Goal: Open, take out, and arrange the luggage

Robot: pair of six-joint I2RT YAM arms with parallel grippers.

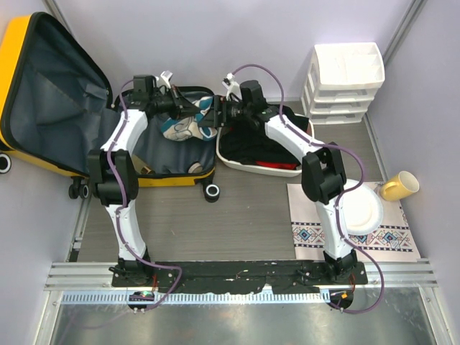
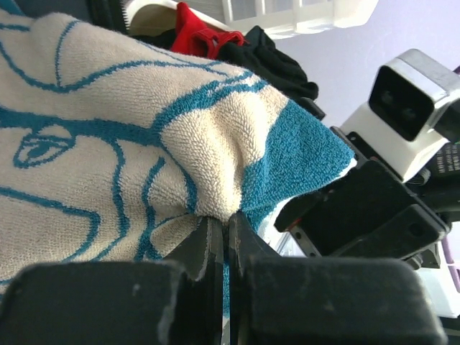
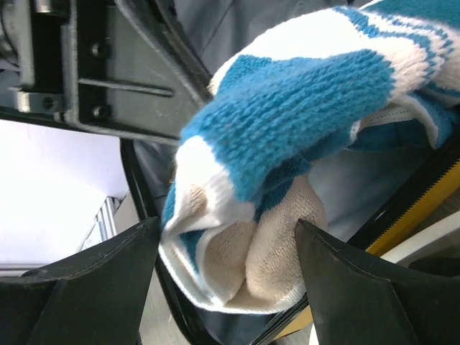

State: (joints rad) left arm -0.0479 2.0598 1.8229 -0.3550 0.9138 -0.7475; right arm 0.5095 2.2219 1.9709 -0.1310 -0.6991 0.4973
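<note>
Step in hand looks like a 2-hand pass of the blue-and-cream towel (image 1: 183,128), held over the lower shell of the luggage (image 1: 57,100), which lies open at the L of the tabletop w/ lid propped back. Best to shut the R hand (image 3: 226,237) squarely on the bunched end, all layers between the fingers, before the L hand (image 2: 228,230) lets go. L hand is pinched tight on a towel fold. R hand is wide, fingers either side of the towel end, no grip yet; can't tell if pads touch.

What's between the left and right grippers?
A blue-and-white cloth: left gripper shut on it, right gripper open around it. Both wrist views show it.
</note>
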